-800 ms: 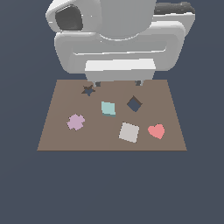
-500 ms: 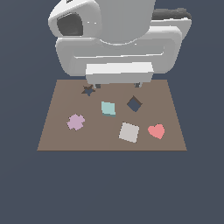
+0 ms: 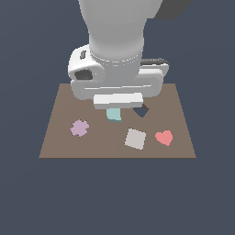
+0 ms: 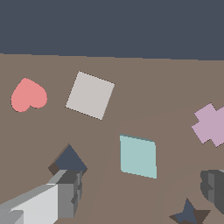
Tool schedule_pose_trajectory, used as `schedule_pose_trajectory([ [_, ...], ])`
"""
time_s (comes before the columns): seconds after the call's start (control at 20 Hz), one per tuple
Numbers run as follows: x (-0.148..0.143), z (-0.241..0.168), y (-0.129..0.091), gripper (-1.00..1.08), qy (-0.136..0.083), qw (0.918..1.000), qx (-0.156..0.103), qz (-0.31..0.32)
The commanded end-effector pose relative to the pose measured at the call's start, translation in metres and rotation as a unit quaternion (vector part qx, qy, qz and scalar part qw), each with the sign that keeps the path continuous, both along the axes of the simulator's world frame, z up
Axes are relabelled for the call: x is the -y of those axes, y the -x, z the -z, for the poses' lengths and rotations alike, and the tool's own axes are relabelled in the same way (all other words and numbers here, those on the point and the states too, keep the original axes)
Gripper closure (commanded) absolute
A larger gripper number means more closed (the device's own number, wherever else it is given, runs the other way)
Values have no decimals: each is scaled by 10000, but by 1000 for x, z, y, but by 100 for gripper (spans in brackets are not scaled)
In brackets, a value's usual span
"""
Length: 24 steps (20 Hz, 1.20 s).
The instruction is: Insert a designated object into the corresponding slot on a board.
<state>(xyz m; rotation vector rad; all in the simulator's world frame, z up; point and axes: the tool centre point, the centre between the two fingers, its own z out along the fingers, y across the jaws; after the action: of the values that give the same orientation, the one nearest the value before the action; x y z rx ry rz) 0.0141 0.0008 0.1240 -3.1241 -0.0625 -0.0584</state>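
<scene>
On the brown board [image 3: 55, 137], reading across the exterior view from left: lilac cross [image 3: 79, 128], teal tile [image 3: 114, 114] with only its back edge hidden under the arm, grey square [image 3: 135, 138], dark diamond slot [image 3: 142, 110] peeking out beside the arm, pink heart [image 3: 164, 137] furthest right. No bench in sight, just a flat dark backdrop.

Hanging well above the back part of the board, end effector [image 4: 135, 192] spread wide, nothing pinched. Seen from the wrist, one finger [image 4: 65, 192] just beside the slot [image 4: 68, 161], the other finger [image 4: 213, 190] near the star cutout [image 4: 189, 213]. Teal tile [image 4: 138, 155] flat on the board, between the two fingers' lines but a little ahead of them, apart from both, not touching.

Reach phase, by the look of it; grasp not yet made. Best bet here: centre over the tile, line the fingers up with two opposite flat edges rather than its corners, drop straight down, close gently. Risk of a thin flat tile skidding if one finger lands first.
</scene>
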Motion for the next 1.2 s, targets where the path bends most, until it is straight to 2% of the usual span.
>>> schedule_pose_trajectory([
  [0.0, 5, 26, 4, -92, 28, 10000, -66, -50],
  [0.35, 13, 68, 11, -92, 78, 9997, -169, -131],
  [1.15, 14, 94, 11, -92, 88, 9997, -184, -140],
])
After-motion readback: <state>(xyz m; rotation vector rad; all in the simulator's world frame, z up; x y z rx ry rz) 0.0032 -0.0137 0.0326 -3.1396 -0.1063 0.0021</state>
